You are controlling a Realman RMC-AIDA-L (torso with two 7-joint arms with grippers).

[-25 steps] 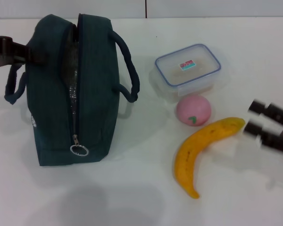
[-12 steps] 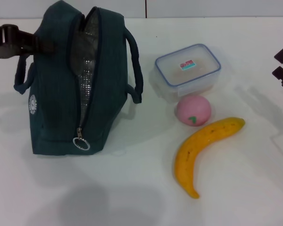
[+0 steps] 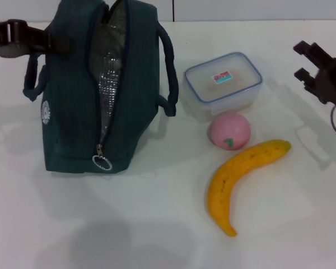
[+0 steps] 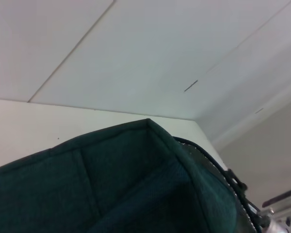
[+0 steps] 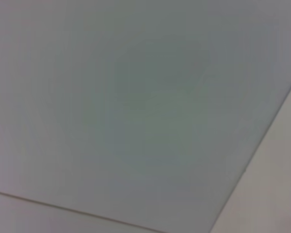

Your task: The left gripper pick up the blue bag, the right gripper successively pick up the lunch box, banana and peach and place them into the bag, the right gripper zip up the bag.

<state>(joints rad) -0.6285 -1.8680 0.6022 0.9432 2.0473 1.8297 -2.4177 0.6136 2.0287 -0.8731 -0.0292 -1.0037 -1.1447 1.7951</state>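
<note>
Bag, dark teal, standing upright at 10 o'clock on the white table, zip open, foil lining showing, ring pull low on its near end. Left gripper pinching the bag's far-left top edge. Lunch box at 1 o'clock; peach just nearer, apparently touching it; banana at 4 o'clock. Right gripper at 2 o'clock, 2 fingers spread, holding nothing.
</note>
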